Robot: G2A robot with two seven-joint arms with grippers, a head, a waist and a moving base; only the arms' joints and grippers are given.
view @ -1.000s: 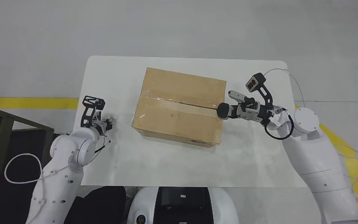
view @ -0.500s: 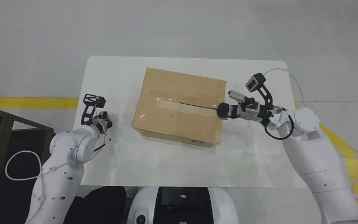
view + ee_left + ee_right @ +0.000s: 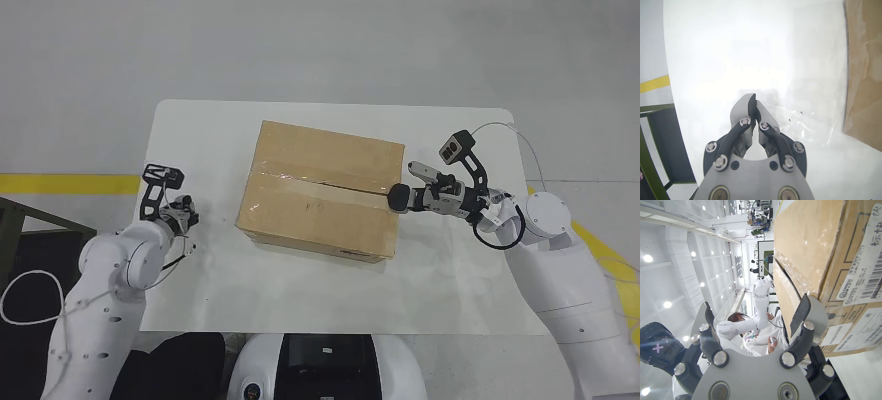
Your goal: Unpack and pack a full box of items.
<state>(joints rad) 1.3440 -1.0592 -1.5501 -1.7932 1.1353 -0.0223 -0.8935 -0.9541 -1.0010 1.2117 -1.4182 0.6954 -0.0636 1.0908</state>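
From overhead we looked down on the white table (image 3: 300, 290) and brown cardboard box (image 3: 320, 190). Our wrist cameras sat close behind the left gripper (image 3: 753, 99) and right gripper (image 3: 755, 308), both catching that box.

Cardboard box (image 3: 804, 237), end face: a white shipping label (image 3: 857, 279) carrying a barcode (image 3: 874, 280) and printed characters (image 3: 876, 237) at its far end; below the label, black handling symbols (image 3: 831, 315) printed on the cardboard; lower still, a small white sticker (image 3: 834, 335) with print too fine to read; well apart from the box, two purple plus signs (image 3: 659, 346) on a black housing.
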